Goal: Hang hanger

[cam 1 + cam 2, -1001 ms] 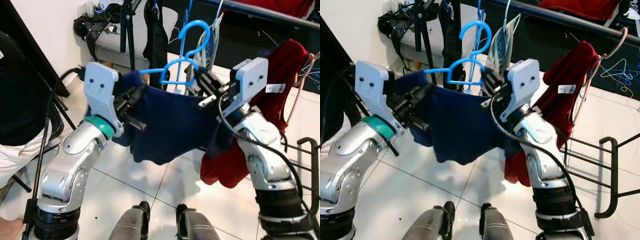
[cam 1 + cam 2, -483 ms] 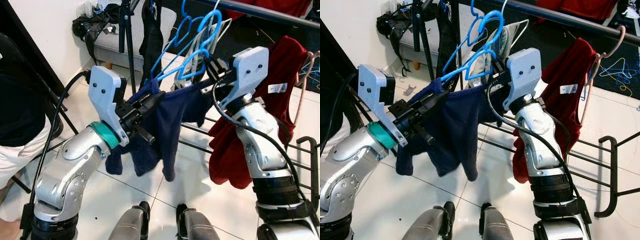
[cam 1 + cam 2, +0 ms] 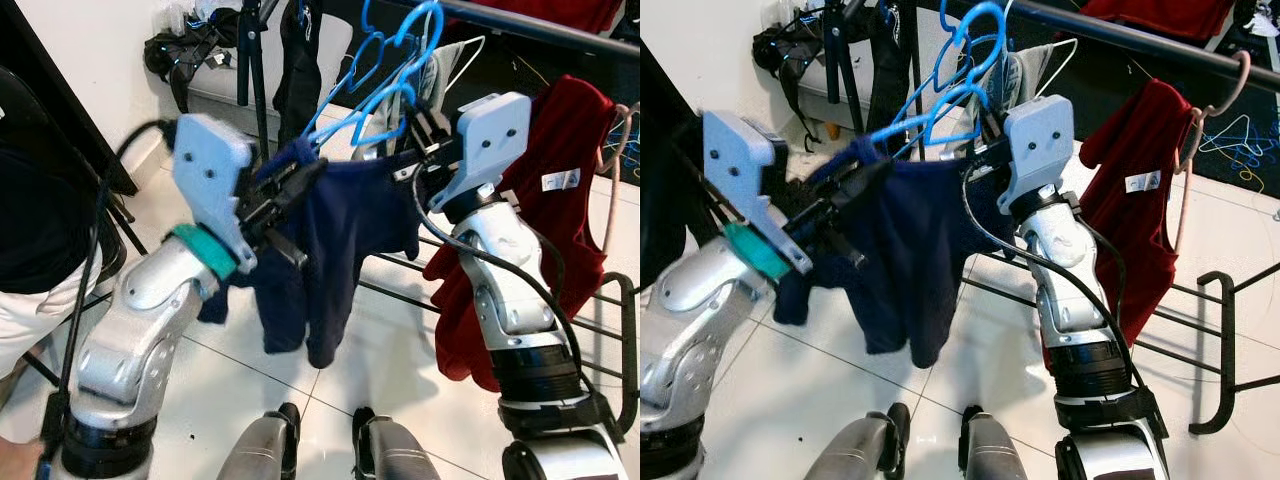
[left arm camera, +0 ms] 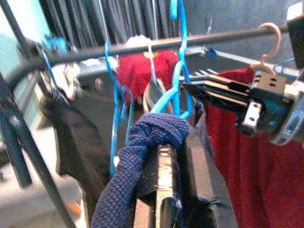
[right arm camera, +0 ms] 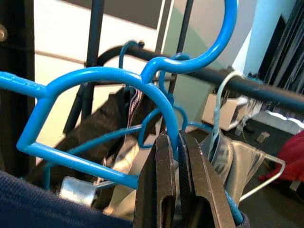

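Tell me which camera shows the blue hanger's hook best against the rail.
The right wrist view: the blue hanger curls its hook close-up beside the rail, above the right hand pinching it. Both eye views show the hook small among other hangers; the left wrist view shows a partial sliver.

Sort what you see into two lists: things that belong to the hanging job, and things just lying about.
Job in hand:
- blue hanger
- navy garment
- clothes rail
- left end effector
- right end effector

Lying about:
- red garment
- black bag
- spare blue hangers
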